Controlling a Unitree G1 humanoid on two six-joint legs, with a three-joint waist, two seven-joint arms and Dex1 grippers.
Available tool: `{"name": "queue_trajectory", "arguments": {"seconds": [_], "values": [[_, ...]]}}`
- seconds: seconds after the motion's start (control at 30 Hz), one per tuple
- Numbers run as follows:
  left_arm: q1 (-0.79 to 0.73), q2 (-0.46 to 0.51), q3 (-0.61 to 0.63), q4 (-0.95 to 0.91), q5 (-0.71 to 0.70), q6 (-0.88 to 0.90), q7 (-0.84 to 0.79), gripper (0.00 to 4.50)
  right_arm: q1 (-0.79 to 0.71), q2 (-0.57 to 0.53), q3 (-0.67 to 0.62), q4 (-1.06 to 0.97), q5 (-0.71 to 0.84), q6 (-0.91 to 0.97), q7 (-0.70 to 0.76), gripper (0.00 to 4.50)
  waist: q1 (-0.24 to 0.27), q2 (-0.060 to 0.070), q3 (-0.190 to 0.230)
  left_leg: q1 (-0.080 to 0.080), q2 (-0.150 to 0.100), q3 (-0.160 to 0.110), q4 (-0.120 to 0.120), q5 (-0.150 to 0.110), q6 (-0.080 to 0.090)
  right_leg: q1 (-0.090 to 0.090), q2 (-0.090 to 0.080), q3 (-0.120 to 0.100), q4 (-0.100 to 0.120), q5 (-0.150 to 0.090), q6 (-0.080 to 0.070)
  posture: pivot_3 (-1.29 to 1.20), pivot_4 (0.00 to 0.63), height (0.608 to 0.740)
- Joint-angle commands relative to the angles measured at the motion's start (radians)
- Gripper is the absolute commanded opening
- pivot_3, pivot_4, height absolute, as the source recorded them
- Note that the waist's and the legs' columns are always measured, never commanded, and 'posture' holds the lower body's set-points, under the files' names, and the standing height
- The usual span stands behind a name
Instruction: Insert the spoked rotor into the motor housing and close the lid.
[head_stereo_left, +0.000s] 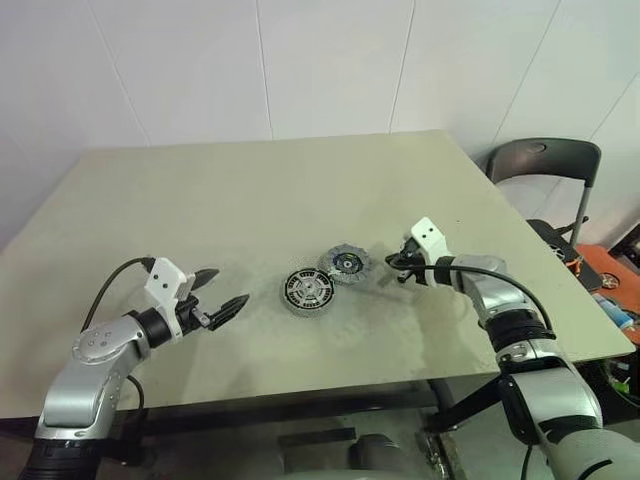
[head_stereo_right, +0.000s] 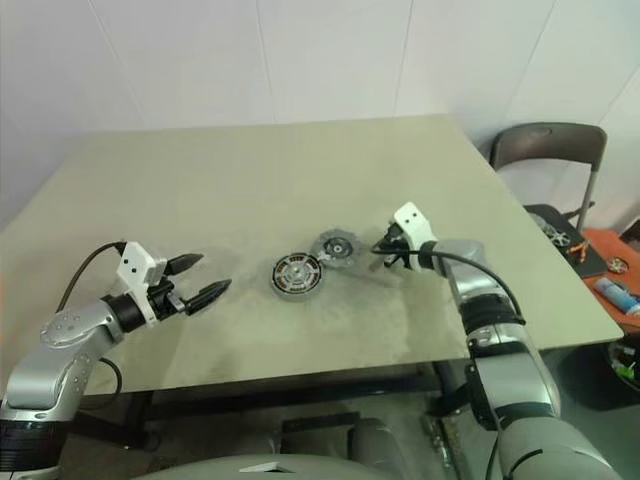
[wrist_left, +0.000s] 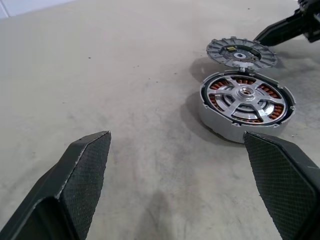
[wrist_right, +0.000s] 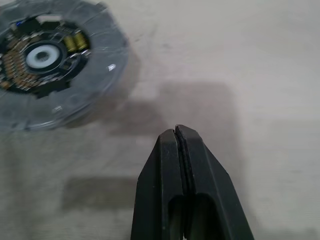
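Note:
The motor housing (head_stereo_left: 307, 292) stands on the table (head_stereo_left: 250, 190) just in front of its middle, a round cup with copper windings inside. The spoked rotor (wrist_left: 246, 96) lies within it, silver spokes and hub facing up. The grey toothed lid (head_stereo_left: 345, 264) lies flat just behind and to the right of the housing, its inner side with small parts up (wrist_right: 42, 60). My left gripper (head_stereo_left: 227, 286) hovers open to the left of the housing, nothing between its fingers (wrist_left: 85, 165). My right gripper (head_stereo_left: 392, 263) is shut and empty, its tip low over the table just right of the lid.
A dark folding chair (head_stereo_left: 545, 160) stands off the table's right side. Small tools and clutter (head_stereo_left: 600, 285) lie on an orange surface beyond the right edge. The table's front edge runs close beneath both arms.

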Motion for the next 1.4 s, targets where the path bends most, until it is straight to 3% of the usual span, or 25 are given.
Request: {"name": "queue_trajectory", "arguments": {"seconds": [0.03,0.37,0.77,1.4], "values": [[-0.007,0.008,0.014,-0.034,0.004,-0.02,0.007,4.5,-0.007,0.038,-0.002,0.007,0.011,-0.062,0.017,0.01,-0.002,0.0,0.0,0.0,0.0,0.0,0.0,0.0,0.0,0.0,0.0,0.0,0.0,0.0,0.0,0.0,0.0,0.74],[-0.013,0.016,0.02,-0.032,0.0,-0.015,0.007,4.5,-0.014,0.134,-0.035,-0.038,0.069,-0.044,0.05,0.01,-0.002,0.0,0.0,0.002,0.0,-0.001,0.0,0.0,0.0,0.001,0.0,0.0,0.001,0.0,0.0,0.0,0.0,0.74],[0.003,0.028,0.041,-0.027,-0.006,-0.016,0.006,4.5,-0.005,0.16,-0.089,-0.243,0.196,0.077,0.047,0.01,-0.001,0.0,0.0,0.002,0.001,-0.001,0.0,0.0,0.0,0.001,0.0,0.0,0.002,0.0,0.0,0.0,0.0,0.74],[0.006,0.031,0.069,-0.019,-0.003,-0.018,0.01,4.5,0.117,0.202,0.027,-0.496,0.258,0.249,0.122,0.01,0.0,0.0,0.0,0.002,0.001,-0.001,0.001,0.0,0.0,0.001,0.0,0.0,0.003,0.0,0.0,0.0,0.0,0.74]]}}
